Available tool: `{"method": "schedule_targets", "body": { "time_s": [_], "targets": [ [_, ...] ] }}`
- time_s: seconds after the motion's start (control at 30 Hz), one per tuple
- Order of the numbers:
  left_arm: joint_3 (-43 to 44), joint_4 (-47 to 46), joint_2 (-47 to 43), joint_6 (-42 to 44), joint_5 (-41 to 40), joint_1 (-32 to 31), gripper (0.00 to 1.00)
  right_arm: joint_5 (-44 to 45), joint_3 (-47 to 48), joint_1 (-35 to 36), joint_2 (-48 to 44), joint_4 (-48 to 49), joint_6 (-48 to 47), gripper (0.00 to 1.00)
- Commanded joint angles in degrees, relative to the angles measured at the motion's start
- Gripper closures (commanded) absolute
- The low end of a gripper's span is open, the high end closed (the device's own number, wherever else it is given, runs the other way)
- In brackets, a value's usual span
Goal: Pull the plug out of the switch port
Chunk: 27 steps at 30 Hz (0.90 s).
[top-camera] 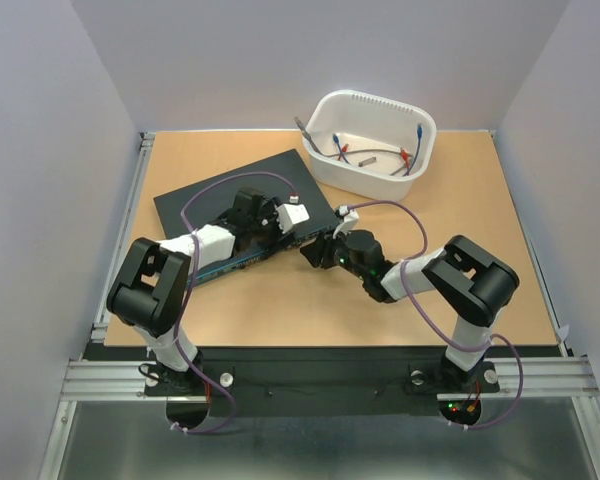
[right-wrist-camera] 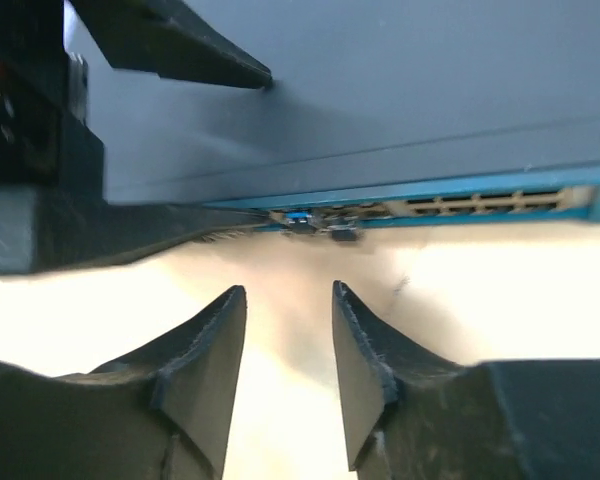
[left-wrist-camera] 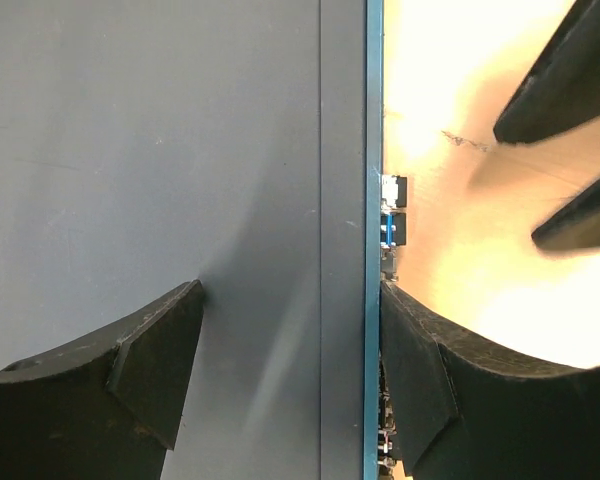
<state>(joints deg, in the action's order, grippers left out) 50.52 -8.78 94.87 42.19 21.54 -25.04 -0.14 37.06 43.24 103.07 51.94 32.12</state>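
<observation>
switch: flat, dark box (top-camera: 230, 190) lying at a slant on the left half of the worktop (top-camera: 480, 190), its blue-tinted socket edge turned to the near side, toward both arms.
plug: a small stub with a blue part (right-wrist-camera: 302, 218), seated in the socket row on that blue edge; the left wrist view shows it (left-wrist-camera: 391, 228) just past the blue strip, with a pale stub right beside it.
left gripper: it (top-camera: 280, 222) hangs over the near edge of the switch. Its jaws are apart and straddle the blue strip (left-wrist-camera: 290, 340): one finger over the box's flat top (left-wrist-camera: 155, 365), the other off the front edge, over the worktop. The plug lies just ahead of that outer finger, outside the gap.
right gripper: low on the worktop in front of the socket edge (top-camera: 315, 252), jaws apart and holding nothing (right-wrist-camera: 288, 310). The plug sits straight ahead of the gap, a little beyond the fingertips, not between them. The tips and the switch do not touch.
writing: the blue strip shows pale marks in the top view, too small to read; both wrist views are too blurred for any lettering.
white tub: at the far right (top-camera: 360, 178), right next to the switch, holding loose blue and red-tipped cables.
</observation>
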Motion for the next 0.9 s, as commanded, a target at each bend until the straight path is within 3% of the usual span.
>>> {"method": "schedule_targets", "body": {
  "time_s": [0.0, 0.53, 0.87],
  "targets": [
    [1.86, 3.76, 3.22, -3.26, 0.34, 3.77, 0.25, 3.12, 0.11, 0.61, -0.68, 1.76, -13.05, 0.57],
    [3.53, 5.44, 4.97, -5.37, 3.95, 6.84, 0.32, 11.66, 10.05, 4.57, 5.65, -2.72, -13.75, 0.58],
    [3.0, 4.73, 5.41, -6.33, 4.12, 6.84, 0.46, 16.58, 13.47, 6.24, 7.59, -6.94, -16.73, 0.59]
  ]
}}
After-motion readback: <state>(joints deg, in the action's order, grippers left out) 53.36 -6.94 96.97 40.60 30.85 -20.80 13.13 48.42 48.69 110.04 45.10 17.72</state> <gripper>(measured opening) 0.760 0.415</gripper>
